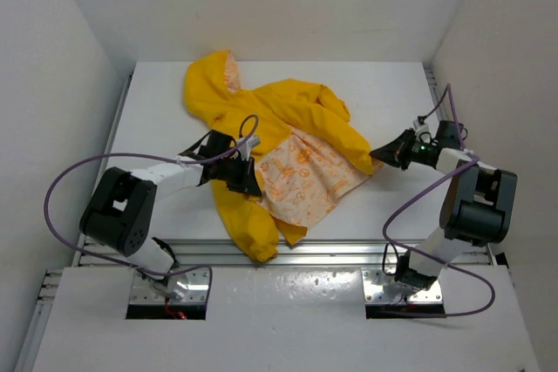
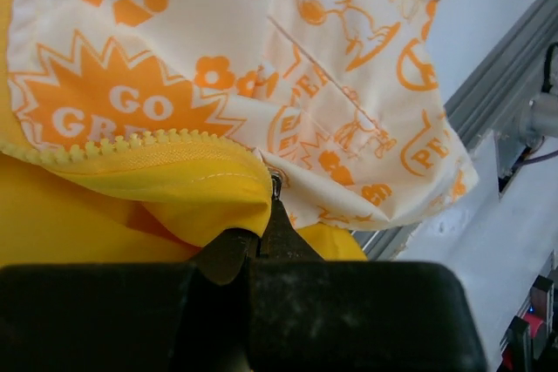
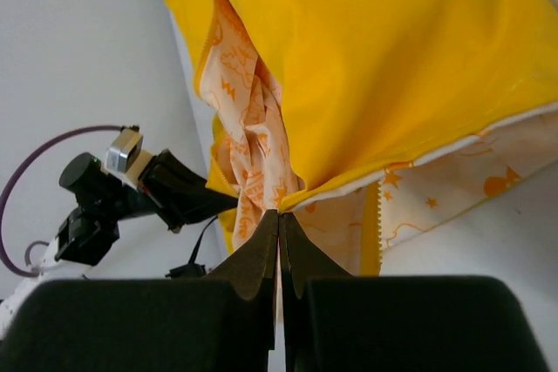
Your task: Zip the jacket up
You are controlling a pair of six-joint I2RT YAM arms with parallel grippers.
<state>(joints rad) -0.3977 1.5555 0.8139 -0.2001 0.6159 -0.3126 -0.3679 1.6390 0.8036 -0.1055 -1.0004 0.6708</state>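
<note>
The yellow jacket [image 1: 288,115] lies open on the white table, its cream orange-printed lining [image 1: 301,176] facing up. My left gripper [image 1: 247,176] is shut on the jacket's left front edge. In the left wrist view its tips [image 2: 261,237] pinch the yellow fold below the zipper teeth [image 2: 131,144], next to a small metal ring [image 2: 275,184]. My right gripper [image 1: 377,155] is shut on the jacket's right front corner. In the right wrist view its tips [image 3: 279,215] pinch the yellow and cream hem [image 3: 349,189], lifted off the table.
A metal rail [image 1: 349,250] runs along the table's near edge, just below the jacket's left sleeve cuff [image 1: 261,248]. White walls [image 1: 70,67] close in the left, right and back. The left gripper shows in the right wrist view [image 3: 179,196].
</note>
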